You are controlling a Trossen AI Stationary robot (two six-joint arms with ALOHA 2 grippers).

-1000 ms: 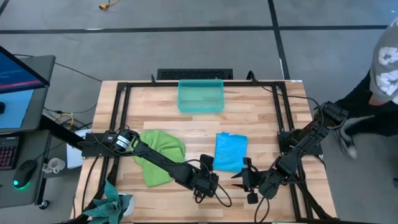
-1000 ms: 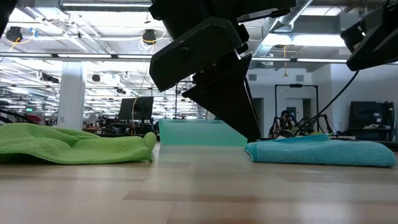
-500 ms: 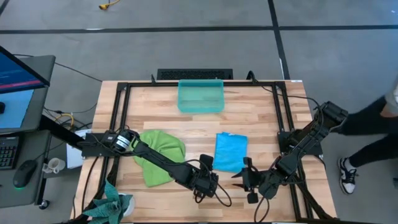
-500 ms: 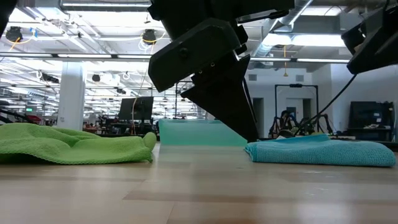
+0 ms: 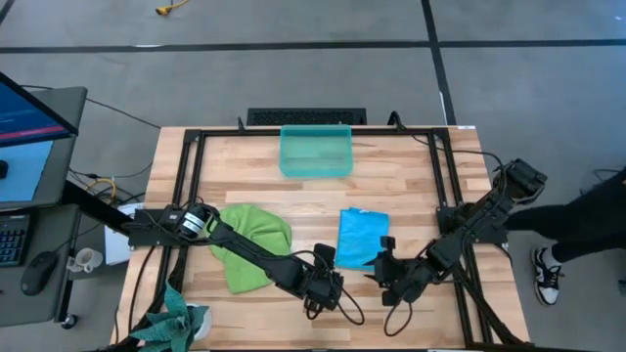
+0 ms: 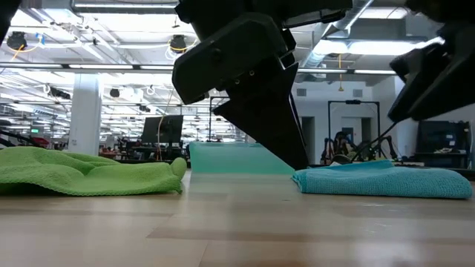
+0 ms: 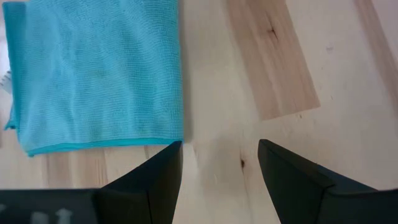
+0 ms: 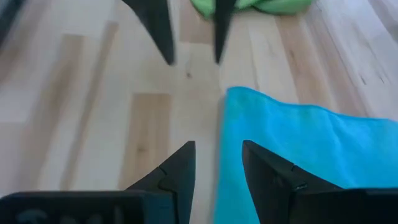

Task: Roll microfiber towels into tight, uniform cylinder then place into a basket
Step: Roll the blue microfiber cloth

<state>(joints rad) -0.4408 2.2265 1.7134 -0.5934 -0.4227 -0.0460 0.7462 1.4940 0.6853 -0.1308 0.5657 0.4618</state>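
High view: blue towel (image 5: pixel 363 238), folded flat into a rectangle, lies mid-table; crumpled lime towel (image 5: pixel 249 244) sits to its left; translucent teal basket (image 5: pixel 315 151) at the far edge holds nothing visible.

Left wrist view: left gripper (image 7: pixel 219 163), fingers spread, holds nothing beside the towel's woven hem.

Right wrist view: right gripper (image 8: pixel 217 163), fingers parted, straddles the towel's edge.
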